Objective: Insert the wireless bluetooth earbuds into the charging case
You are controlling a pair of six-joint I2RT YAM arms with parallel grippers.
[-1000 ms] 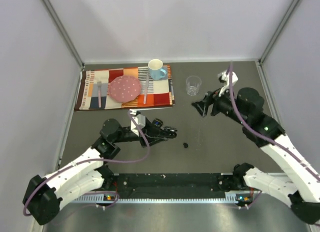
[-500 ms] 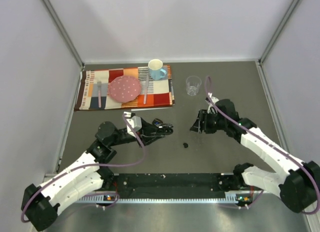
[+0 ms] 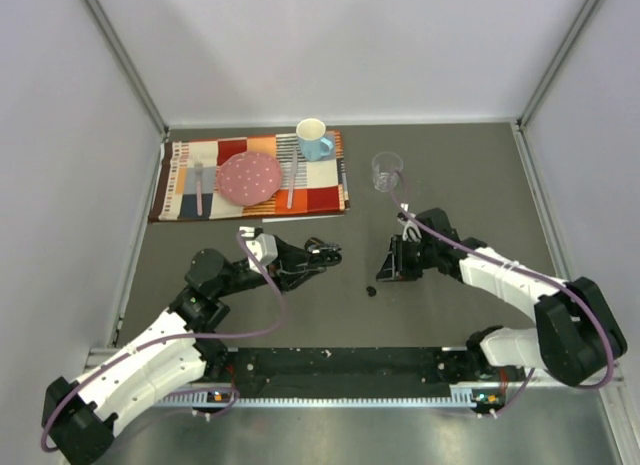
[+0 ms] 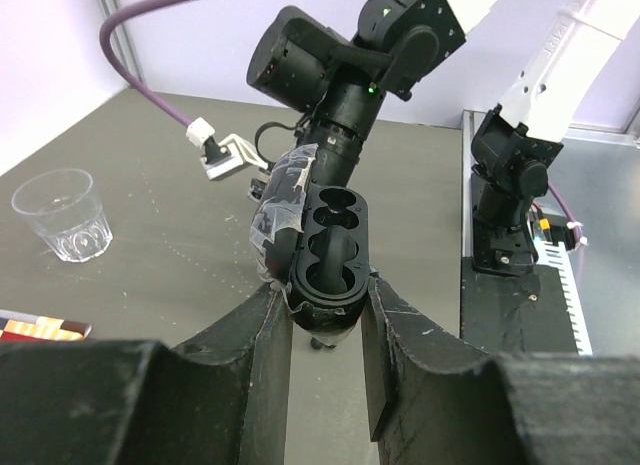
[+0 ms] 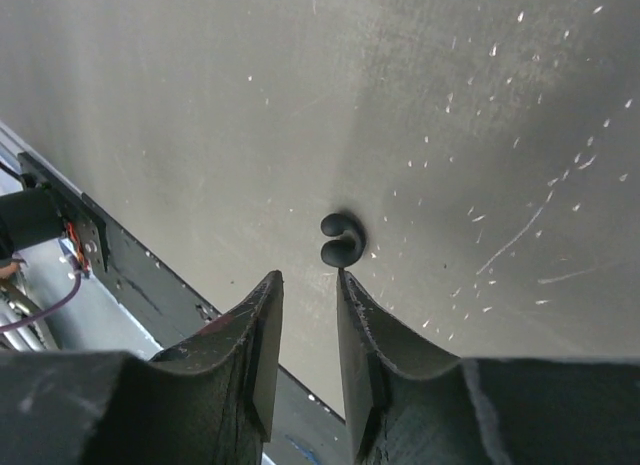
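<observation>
One tiny black earbud (image 3: 371,291) lies on the dark table between the arms; other earbuds are not in view. My left gripper (image 3: 322,253) is shut on the open black charging case (image 3: 318,249) and holds it above the table. In the left wrist view the case (image 4: 332,247) sits between the fingertips with its two dark sockets facing the camera, and the earbud (image 4: 322,342) shows just below it. My right gripper (image 3: 388,270) is low, just right of the earbud. In the right wrist view it (image 5: 310,277) is narrowly open and empty, with the earbud (image 5: 341,239) just beyond its right fingertip.
A patchwork placemat (image 3: 190,200) at the back left holds a pink plate (image 3: 249,177), cutlery and a blue mug (image 3: 314,139). A clear glass (image 3: 386,170) stands behind my right arm. A black rail (image 3: 340,363) runs along the near edge.
My right arm has swung down and left from beside the glass, dropping low next to the earbud. My left gripper, still holding the case, has drawn slightly left and back.
</observation>
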